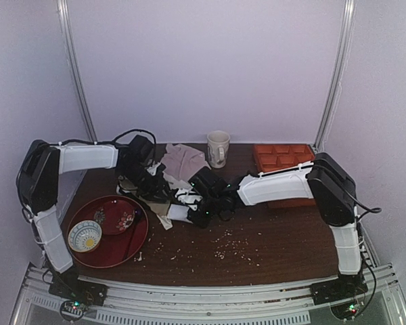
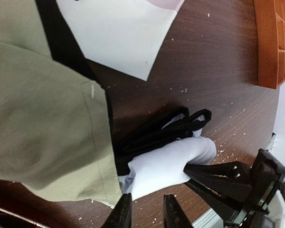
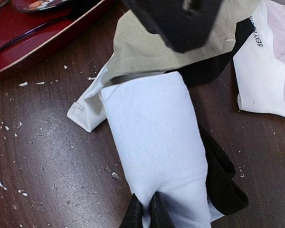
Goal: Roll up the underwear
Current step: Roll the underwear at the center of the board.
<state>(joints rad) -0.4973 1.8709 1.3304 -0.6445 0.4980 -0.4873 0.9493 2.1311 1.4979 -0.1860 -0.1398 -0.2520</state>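
Just to the right of the round red tray, as the top view has it, we find the underwear lying on the dark wooden table. Its white body is wound into a thick roll, and its black hems bunch out along one side of that roll. At the end of the roll farther from the tray we see the right gripper, its two fingers pressed together and nipping the white fabric.

By the end nearer the tray lies an olive-beige garment, touching the roll but not covering its tip. The left gripper hangs over that garment. Its fingers stand apart, we see bare wood between them, and one finger sits against the garment's lower edge.

Inside the tray rests a patterned bowl. Beyond the tray and to its right, at the back of the table, stands a pale mug, and farther right again sits an orange compartment box. Between the mug and the tray, a pale pinkish cloth lies spread behind the garments. Pale crumbs are scattered over the wood to the right of the tray.
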